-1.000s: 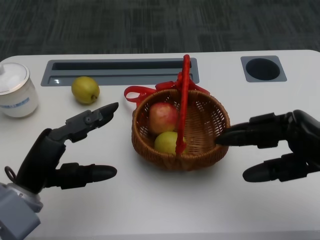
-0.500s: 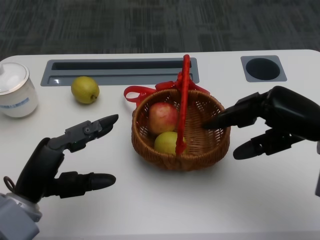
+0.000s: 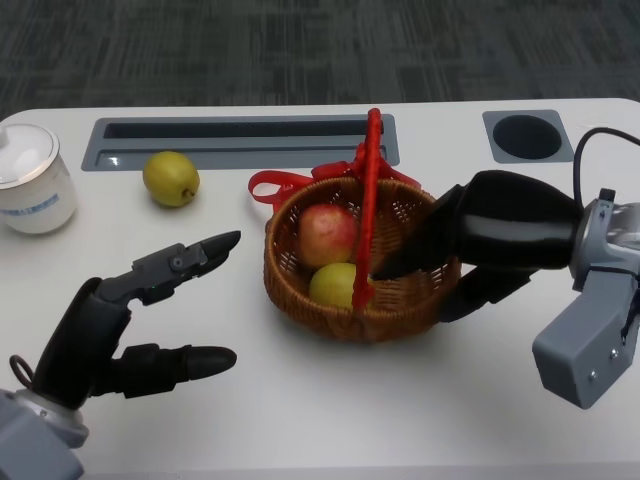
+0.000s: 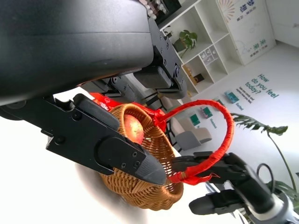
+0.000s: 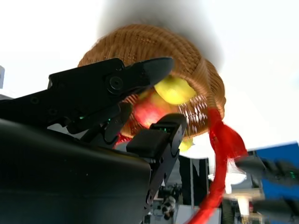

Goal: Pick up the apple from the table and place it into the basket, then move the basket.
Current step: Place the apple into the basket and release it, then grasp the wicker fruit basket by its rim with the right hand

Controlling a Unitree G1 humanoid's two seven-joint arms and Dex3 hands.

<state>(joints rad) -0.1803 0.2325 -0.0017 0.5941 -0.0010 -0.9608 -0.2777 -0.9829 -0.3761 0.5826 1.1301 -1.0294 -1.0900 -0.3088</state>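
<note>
Here the basket (image 3: 362, 262) sits upright, handle (image 3: 368, 190) running near-to-far; right hand (image 3: 470, 243) reaches over its rim, left hand (image 3: 130, 320) spread, empty.

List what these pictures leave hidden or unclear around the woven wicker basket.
- Right hand: head view, it hides part of the woven wicker basket rim; whether it grips is unclear.
- Right wrist view: the red basket handle is blurred.
- Yellow-green fruit in the basket: the red handle crosses it.
- White lidded jar: cut off by the picture's edge; label unreadable.
</note>
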